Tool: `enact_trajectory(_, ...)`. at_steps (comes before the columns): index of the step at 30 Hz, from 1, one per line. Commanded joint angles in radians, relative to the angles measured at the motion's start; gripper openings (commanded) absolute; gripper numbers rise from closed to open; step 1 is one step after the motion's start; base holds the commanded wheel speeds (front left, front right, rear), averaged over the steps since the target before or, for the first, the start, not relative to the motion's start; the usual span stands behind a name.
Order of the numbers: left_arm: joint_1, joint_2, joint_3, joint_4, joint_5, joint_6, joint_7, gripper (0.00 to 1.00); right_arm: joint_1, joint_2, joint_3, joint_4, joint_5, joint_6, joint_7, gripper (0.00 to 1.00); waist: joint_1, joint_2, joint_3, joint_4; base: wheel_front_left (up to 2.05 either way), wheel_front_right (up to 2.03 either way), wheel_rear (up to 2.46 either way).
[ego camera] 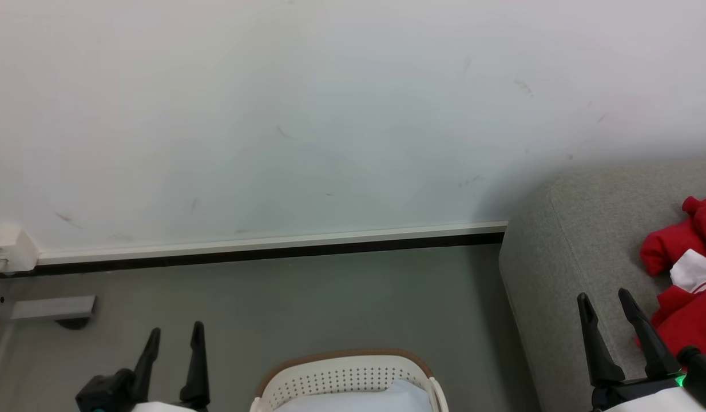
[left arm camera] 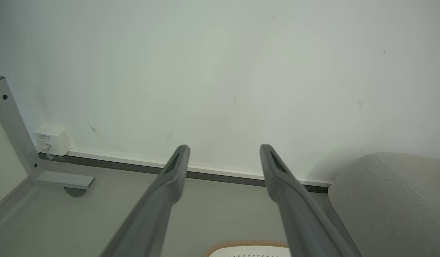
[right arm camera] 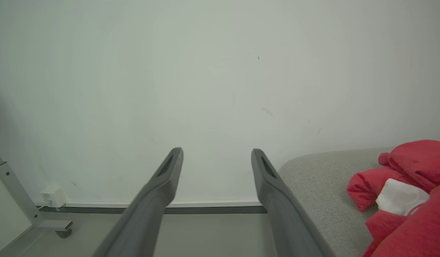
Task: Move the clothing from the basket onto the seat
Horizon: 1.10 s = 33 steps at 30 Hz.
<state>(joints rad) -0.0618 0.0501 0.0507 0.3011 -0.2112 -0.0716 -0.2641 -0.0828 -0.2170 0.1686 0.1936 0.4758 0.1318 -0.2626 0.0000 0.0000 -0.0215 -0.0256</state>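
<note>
Red clothing (ego camera: pixel 687 274) with a white patch lies bunched on the grey seat (ego camera: pixel 564 257) at the right; the right wrist view has the clothing (right arm camera: pixel 409 200) on the seat (right arm camera: pixel 323 192) too. The cream basket (ego camera: pixel 344 377) with its brown rim sits at the bottom centre, a pale bluish-white sheet (ego camera: pixel 359 400) inside it. My left gripper (ego camera: pixel 175 335) is open and empty over the floor, left of the basket. Over the seat's near corner my right gripper (ego camera: pixel 605 300) is open and empty, just left of the clothing. The basket rim (left arm camera: pixel 246 246) peeks into the left wrist view.
A pale wall (ego camera: pixel 330 114) with a baseboard (ego camera: pixel 273 246) runs behind. A white box (ego camera: pixel 7 249) with a cable is fixed low on the wall at the left, beside a grey metal frame foot (ego camera: pixel 52 309). Grey floor (ego camera: pixel 330 303) lies between the basket and wall.
</note>
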Motion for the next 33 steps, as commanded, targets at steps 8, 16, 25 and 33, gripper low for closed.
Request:
enact_trajectory(8,-0.016,0.002,-0.009,0.015,-0.023,-0.006,0.000,1.00,-0.018,0.003,0.009,0.010,0.008,-0.002,-0.003,1.00,0.0000,0.0000,0.001,0.001,0.00,0.00,0.00)
enact_trajectory(16,-0.012,-0.005,0.004,0.043,-0.079,-0.006,0.031,0.00,0.008,0.019,0.003,0.024,0.070,0.000,0.020,0.00,0.0000,0.0000,0.002,0.001,0.00,0.00,0.00)
enact_trajectory(25,-0.013,-0.004,0.006,0.024,-0.248,-0.012,0.071,0.00,0.002,0.035,-0.031,0.028,0.207,0.000,0.062,0.00,0.0000,0.0000,0.004,0.003,0.00,0.00,0.00)
enact_trajectory(33,-0.015,-0.003,0.010,0.010,-0.381,-0.018,0.103,0.00,-0.003,0.048,-0.058,0.030,0.315,0.000,0.097,0.00,0.0000,0.0000,0.005,0.004,0.00,0.00,0.00)
